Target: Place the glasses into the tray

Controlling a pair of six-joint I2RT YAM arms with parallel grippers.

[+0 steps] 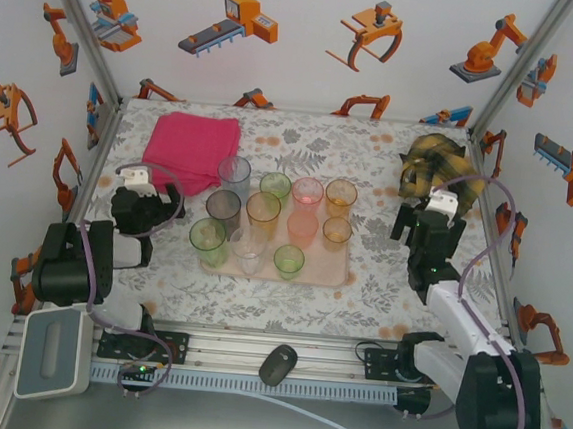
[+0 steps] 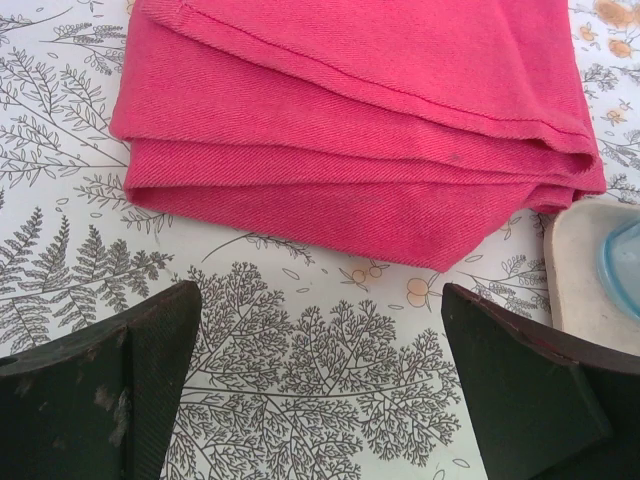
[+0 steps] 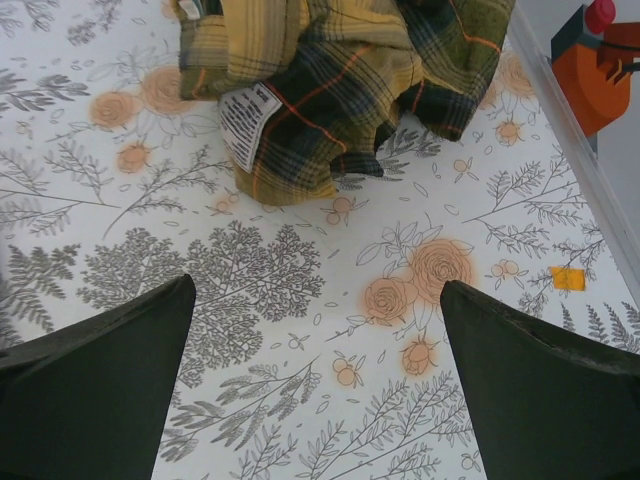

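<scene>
The pale pink tray [image 1: 342,272] lies at the table's middle with several translucent glasses standing upright on it, among them a green one [image 1: 207,238], an orange one [image 1: 263,210] and a pink one [image 1: 307,193]. The tray's corner [image 2: 580,280] carries a pale blue glass [image 2: 624,266] at the right edge of the left wrist view. My left gripper [image 1: 152,199] [image 2: 320,300] hovers open just left of the tray, over bare tablecloth. To the right of the tray my right gripper [image 1: 428,227] [image 3: 318,290] is open too, nothing between its fingers.
A folded magenta cloth [image 1: 192,149] [image 2: 370,120] lies just ahead of the left gripper. A crumpled yellow plaid cloth [image 1: 436,167] [image 3: 340,70] lies ahead of the right gripper. A dark mouse [image 1: 277,364] rests on the front rail. Enclosure walls stand close on both sides.
</scene>
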